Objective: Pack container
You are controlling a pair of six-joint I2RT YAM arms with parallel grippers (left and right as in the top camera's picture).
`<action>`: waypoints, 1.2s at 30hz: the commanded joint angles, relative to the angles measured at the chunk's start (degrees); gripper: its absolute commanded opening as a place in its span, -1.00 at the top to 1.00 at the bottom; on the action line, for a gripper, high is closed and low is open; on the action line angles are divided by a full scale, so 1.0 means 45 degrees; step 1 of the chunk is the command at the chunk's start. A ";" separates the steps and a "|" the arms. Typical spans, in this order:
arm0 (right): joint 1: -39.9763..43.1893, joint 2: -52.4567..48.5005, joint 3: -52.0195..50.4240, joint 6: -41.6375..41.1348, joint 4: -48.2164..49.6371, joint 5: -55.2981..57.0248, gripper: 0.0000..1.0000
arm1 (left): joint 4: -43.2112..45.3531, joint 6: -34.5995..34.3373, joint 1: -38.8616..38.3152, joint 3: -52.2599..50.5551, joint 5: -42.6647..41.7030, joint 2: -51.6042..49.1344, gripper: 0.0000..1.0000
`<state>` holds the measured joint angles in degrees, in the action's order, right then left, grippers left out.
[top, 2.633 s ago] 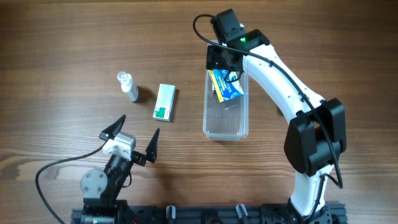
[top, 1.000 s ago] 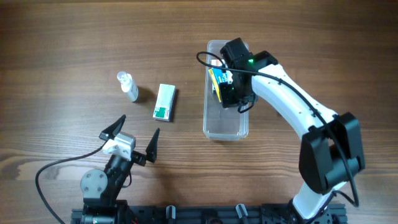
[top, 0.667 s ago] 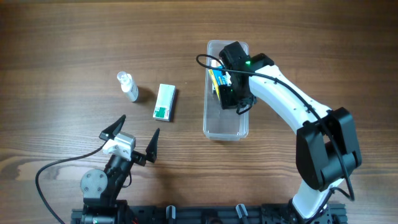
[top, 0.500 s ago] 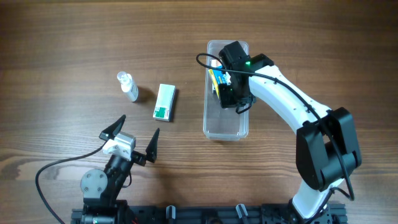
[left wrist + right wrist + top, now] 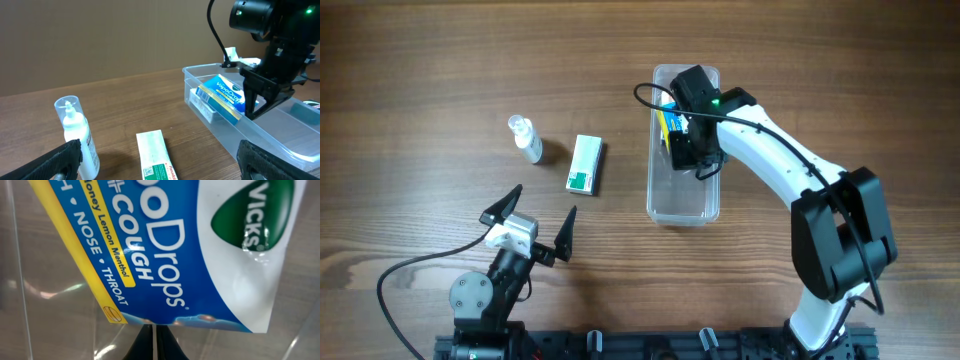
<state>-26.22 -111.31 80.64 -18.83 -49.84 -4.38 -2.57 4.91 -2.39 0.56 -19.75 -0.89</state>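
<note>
While inside container [image 5: 683, 205], right fingers [image 5: 248, 97] shut, pushing against drops bag [image 5: 225, 92]; left fingers [image 5: 566, 235] spread, bottle [image 5: 527, 139] nearby.

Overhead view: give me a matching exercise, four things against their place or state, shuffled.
1 cough drops bag
2 bottle
3 green-and-white box
4 left gripper

A open, empty
B upright on the table, just left of the box
C inside the container, nudged by the right gripper
D flat on the table, between bottle and container

Pairs: 1-C, 2-B, 3-D, 4-A
</note>
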 commanded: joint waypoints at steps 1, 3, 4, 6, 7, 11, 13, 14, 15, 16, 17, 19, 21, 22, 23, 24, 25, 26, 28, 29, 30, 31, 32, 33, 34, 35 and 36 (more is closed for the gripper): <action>-0.0063 -0.0223 -0.0112 -0.0214 0.0418 0.0345 0.91 | -0.0015 0.0102 0.0097 -0.0053 0.0024 0.0039 -0.99; -0.0063 -0.0223 -0.0112 -0.0291 0.0612 0.0345 0.91 | -0.0019 0.0102 0.0097 -0.0053 0.0024 0.0039 -0.99; -0.0063 -0.0223 -0.0112 -0.0301 0.0675 0.0345 0.91 | -0.0019 0.0102 0.0097 -0.0053 0.0024 0.0039 -1.00; -0.0063 -0.0219 -0.0097 -0.0432 0.0753 0.0350 0.91 | -0.0015 0.0102 0.0097 -0.0053 0.0024 0.0039 -0.99; -0.0063 -0.0219 -0.0078 -0.0520 0.0782 0.0345 0.91 | -0.0015 0.0102 0.0097 -0.0053 0.0024 0.0039 -0.99; -0.0063 -0.0219 0.0010 -0.0520 0.0889 0.0345 0.91 | -0.0015 0.0102 0.0097 -0.0053 0.0024 0.0039 -0.99; -0.0063 -0.0219 0.0112 -0.0525 0.0884 0.0345 0.91 | -0.0019 0.0102 0.0097 -0.0053 0.0024 0.0039 -1.00; -0.0063 -0.0219 0.0175 -0.0525 0.0884 0.0345 0.91 | -0.0015 0.0102 0.0097 -0.0053 0.0024 0.0039 -0.99; -0.0063 -0.0219 0.0243 -0.0534 0.0889 0.0340 0.91 | -0.0015 0.0102 0.0097 -0.0053 0.0024 0.0039 -0.99; -0.0063 -0.0219 0.0364 -0.0529 0.0874 0.0340 0.91 | -0.0015 0.0102 0.0097 -0.0053 0.0024 0.0039 -0.99; -0.0063 -0.0219 0.0515 -0.0529 0.0855 0.0340 0.91 | -0.0015 0.0102 0.0097 -0.0053 0.0024 0.0039 -0.99; -0.0063 -0.0219 0.0782 -0.0529 0.0816 0.0340 0.91 | -0.0015 0.0102 0.0097 -0.0053 0.0024 0.0039 -0.99; -0.0063 -0.0219 0.0986 -0.0525 0.0826 0.0340 0.91 | -0.0019 0.0102 0.0097 -0.0053 0.0024 0.0039 -0.99; -0.0063 -0.0219 0.1054 -0.0529 0.0879 0.0345 0.91 | -0.0015 0.0102 0.0097 -0.0053 0.0024 0.0039 -1.00; -0.0063 -0.0219 0.1088 -0.0525 0.0962 0.0345 0.91 | -0.0019 0.0102 0.0097 -0.0053 0.0024 0.0039 -0.99; -0.0063 -0.0219 0.1098 -0.0520 0.1103 0.0350 0.91 | -0.0015 0.0102 0.0097 -0.0053 0.0024 0.0039 -0.99; -0.0063 -0.0219 0.1098 -0.0525 0.1185 0.0350 0.91 | -0.0019 0.0102 0.0097 -0.0053 0.0024 0.0039 -1.00; -0.0063 -0.0219 0.1098 -0.0520 0.1307 0.0359 0.91 | -0.0015 0.0102 0.0097 -0.0053 0.0024 0.0039 -0.99; -0.0063 -0.0219 0.1098 -0.0515 0.1515 0.0403 0.92 | -0.0015 0.0102 0.0097 -0.0053 0.0024 0.0039 -1.00; -0.0063 -0.0219 0.1098 -0.0520 0.1617 0.0398 0.92 | -0.0015 0.0102 0.0097 -0.0053 0.0024 0.0039 -1.00; -0.0063 -0.0219 0.1098 -0.0520 0.1817 0.0461 0.91 | -0.0015 0.0102 0.0097 -0.0053 0.0024 0.0039 -0.99; -0.0063 -0.0219 0.1093 -0.0529 0.1914 0.0607 0.92 | -0.0015 0.0102 0.0097 -0.0053 0.0024 0.0039 -0.99; -0.0063 -0.0219 0.1093 -0.0529 0.2006 0.0826 0.91 | -0.0015 0.0102 0.0097 -0.0053 0.0024 0.0039 -0.99; -0.0063 -0.0219 0.1093 -0.0525 0.2084 0.1069 0.92 | -0.0019 0.0102 0.0097 -0.0053 0.0024 0.0039 -1.00; -0.0063 -0.0219 0.1093 -0.0525 0.2161 0.1258 0.91 | -0.0015 0.0102 0.0097 -0.0053 0.0024 0.0039 -0.99; -0.0063 -0.0219 0.1093 -0.0520 0.2229 0.1375 0.91 | -0.0019 0.0102 0.0097 -0.0053 0.0024 0.0039 -0.99; -0.0058 -0.0219 0.1093 -0.0529 0.2283 0.1457 0.91 | -0.0015 0.0102 0.0097 -0.0053 0.0024 0.0039 -1.00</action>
<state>-26.22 -111.44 84.12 -20.58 -40.34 -1.52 -2.57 4.91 -2.39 0.56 -19.77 -0.89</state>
